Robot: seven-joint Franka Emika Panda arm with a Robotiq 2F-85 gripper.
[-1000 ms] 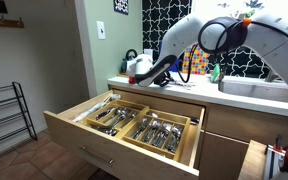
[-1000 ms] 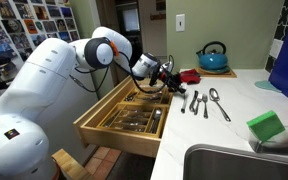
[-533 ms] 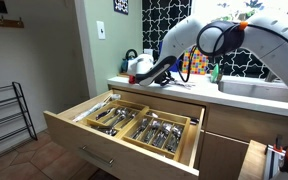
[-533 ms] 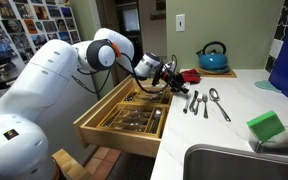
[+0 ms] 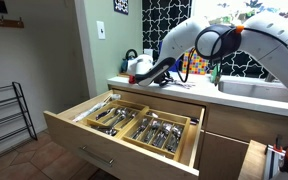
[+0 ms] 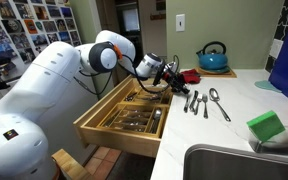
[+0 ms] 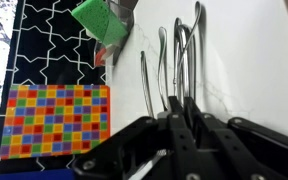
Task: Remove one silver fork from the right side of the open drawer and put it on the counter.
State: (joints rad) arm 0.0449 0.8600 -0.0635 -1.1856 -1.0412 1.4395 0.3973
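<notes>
My gripper (image 6: 168,78) hangs over the front edge of the counter (image 6: 234,112), beside the back of the open drawer (image 6: 112,128). In the wrist view its fingers (image 7: 181,104) are pressed together, and a thin silver strip, apparently the silver fork (image 7: 151,162), shows under them. Several silver utensils (image 6: 200,100) lie on the counter just past the fingertips, as the wrist view (image 7: 178,55) also shows. The drawer's tray (image 5: 149,128) holds many pieces of cutlery. The gripper (image 5: 142,76) is also in this exterior view.
A blue kettle (image 6: 212,57) and a red object (image 6: 189,75) stand at the back of the counter. A green sponge (image 6: 266,125) lies by the sink (image 6: 229,165). A wooden stand holds my base. A wire rack (image 5: 6,112) stands on the floor.
Almost nothing differs; the gripper stays at the counter edge, with only a slight shift of the arm.
</notes>
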